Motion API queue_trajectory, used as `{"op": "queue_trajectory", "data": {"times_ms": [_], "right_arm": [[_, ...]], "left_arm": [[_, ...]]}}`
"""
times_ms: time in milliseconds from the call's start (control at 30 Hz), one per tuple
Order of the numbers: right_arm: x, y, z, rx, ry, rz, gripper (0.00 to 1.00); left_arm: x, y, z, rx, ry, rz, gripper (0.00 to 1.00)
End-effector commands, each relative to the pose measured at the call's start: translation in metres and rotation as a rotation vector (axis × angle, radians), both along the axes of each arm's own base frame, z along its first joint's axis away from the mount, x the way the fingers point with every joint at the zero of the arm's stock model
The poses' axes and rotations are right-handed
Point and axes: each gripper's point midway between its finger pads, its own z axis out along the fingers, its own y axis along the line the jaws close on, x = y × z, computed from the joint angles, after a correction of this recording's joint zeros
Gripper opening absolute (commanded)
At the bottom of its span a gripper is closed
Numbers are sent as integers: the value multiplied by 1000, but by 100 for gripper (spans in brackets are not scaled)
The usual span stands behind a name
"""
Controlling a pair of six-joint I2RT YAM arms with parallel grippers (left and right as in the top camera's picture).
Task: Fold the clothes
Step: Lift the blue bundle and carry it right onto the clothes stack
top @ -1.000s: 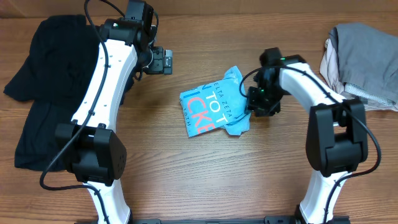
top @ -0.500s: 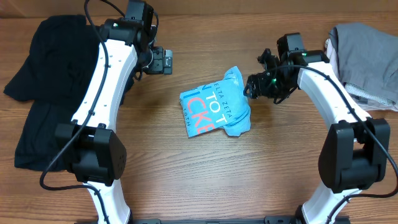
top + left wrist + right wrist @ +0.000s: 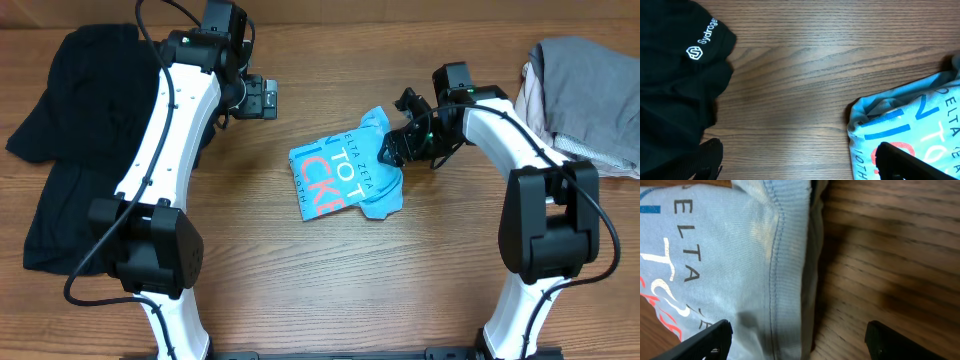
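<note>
Fingers (image 3: 705, 341) of right arm (image 3: 500, 125) wider, nearer T-shirt (image 3: 340, 178)

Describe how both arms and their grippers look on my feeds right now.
Both the left arm and right arm have white shells, bulky black joint housings and thin black cables looping alongside. Small green lights glow near each wrist. The left gripper and right gripper are black, with black fingers.

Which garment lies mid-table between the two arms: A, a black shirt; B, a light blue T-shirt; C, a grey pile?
B: the light blue T-shirt lies at the centre, while the black shirt is far left and the grey pile far right.
</note>
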Motion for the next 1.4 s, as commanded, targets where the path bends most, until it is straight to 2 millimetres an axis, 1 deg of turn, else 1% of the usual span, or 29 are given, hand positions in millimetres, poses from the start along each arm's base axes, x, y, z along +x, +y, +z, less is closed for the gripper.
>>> {"op": "queue_trajectory", "data": {"times_ms": [0,133,233,300,333,400,467,533,567,600,700,767,867,1033,1100,1167,1233,1367], "right_arm": [[1,14,-5,49,-10,62,90],[-1,23,-14,50,-5,83,90],[-7,33,-23,54,18,105,89],[-11,39,-29,51,36,117,83],[-16,45,-34,49,53,128,76],[-21,49,-38,45,77,132,67],[-25,53,-40,43,102,118,53],[-29,56,-40,45,128,99,32],[-31,57,-39,47,143,89,16],[-32,59,-39,55,156,78,4],[-35,66,-32,118,181,74,4],[-34,69,-22,177,198,65,4],[-28,68,3,273,227,36,4],[-6,51,55,359,199,-16,4],[3,44,80,386,168,-32,4],[10,36,101,393,145,-59,4],[18,29,119,399,115,-85,4],[36,15,146,411,68,-157,4]], "left_arm": [[1,3,-3,22,1,-13,100],[1,3,-3,22,1,-15,100],[1,3,-3,22,1,-14,100],[0,2,-3,17,2,-15,100],[0,2,-3,16,1,-13,100],[0,2,-3,16,1,-13,100],[0,1,-3,14,2,-13,100],[0,1,-3,14,2,-13,100],[0,1,-3,14,2,-13,100],[0,1,-3,14,2,-13,100],[0,1,-3,14,2,-13,100],[0,1,-3,14,2,-13,100],[-1,2,-3,14,6,-13,100],[0,2,-3,15,5,-13,100],[-1,2,-3,15,6,-13,100],[0,2,-3,16,6,-13,100],[0,2,-3,15,4,-13,100],[1,1,-3,14,-1,-13,100]]}}
